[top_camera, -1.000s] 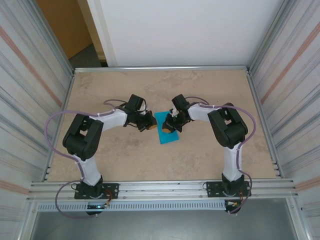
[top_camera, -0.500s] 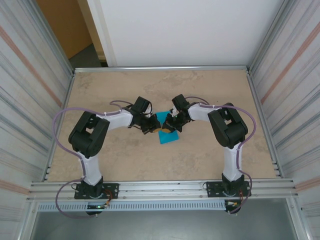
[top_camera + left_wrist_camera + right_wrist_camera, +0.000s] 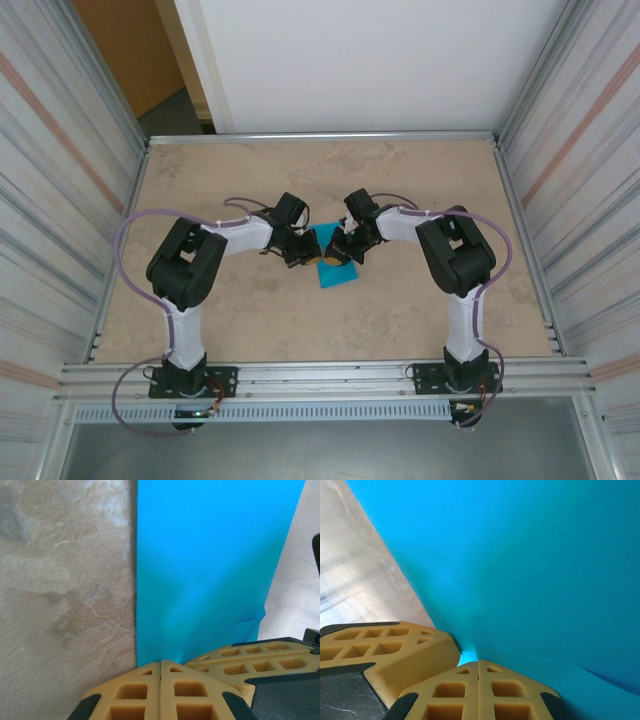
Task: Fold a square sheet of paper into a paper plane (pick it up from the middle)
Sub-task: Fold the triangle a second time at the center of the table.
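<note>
Thin teal-blue square sheet of paper (image 3: 337, 272) laid in the middle of the beige stone-look table (image 3: 240, 310), one end pinched by the left gripper (image 3: 160, 666), yellow fingers shut tight, also pinched just beside by the tightly shut right gripper (image 3: 478, 662)

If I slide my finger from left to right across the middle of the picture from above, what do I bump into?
left arm → left gripper → square sheet of paper → right gripper → right arm
</note>
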You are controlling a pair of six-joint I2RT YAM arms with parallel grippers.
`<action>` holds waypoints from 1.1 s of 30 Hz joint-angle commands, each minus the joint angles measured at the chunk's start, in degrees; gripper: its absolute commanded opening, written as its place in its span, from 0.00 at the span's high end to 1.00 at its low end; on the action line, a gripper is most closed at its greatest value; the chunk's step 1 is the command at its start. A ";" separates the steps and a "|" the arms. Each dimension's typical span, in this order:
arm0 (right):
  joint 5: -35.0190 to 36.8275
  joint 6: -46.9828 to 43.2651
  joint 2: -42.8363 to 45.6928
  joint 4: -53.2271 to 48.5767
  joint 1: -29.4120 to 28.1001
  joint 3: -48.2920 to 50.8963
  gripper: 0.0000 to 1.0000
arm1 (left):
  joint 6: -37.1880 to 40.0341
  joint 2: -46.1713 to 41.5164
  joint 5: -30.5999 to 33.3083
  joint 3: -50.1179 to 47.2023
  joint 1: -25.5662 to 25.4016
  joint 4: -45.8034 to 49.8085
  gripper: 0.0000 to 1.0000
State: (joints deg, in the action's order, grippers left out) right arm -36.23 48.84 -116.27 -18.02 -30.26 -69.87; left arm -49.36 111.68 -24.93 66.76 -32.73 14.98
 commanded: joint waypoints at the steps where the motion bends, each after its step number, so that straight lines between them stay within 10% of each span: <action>1: 1.00 -0.75 0.02 -3.71 0.62 0.21 0.99 | 2.03 1.74 2.68 0.65 -0.66 5.41 1.00; 33: 4.87 -8.59 0.45 -2.51 3.94 6.98 0.96 | 6.18 2.48 1.69 5.35 -0.66 10.46 1.00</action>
State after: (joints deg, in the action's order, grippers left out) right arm -37.60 42.33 -114.24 -16.38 -26.96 -65.67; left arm -45.28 113.25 -23.90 71.05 -33.12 21.52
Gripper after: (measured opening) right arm 0.044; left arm 0.048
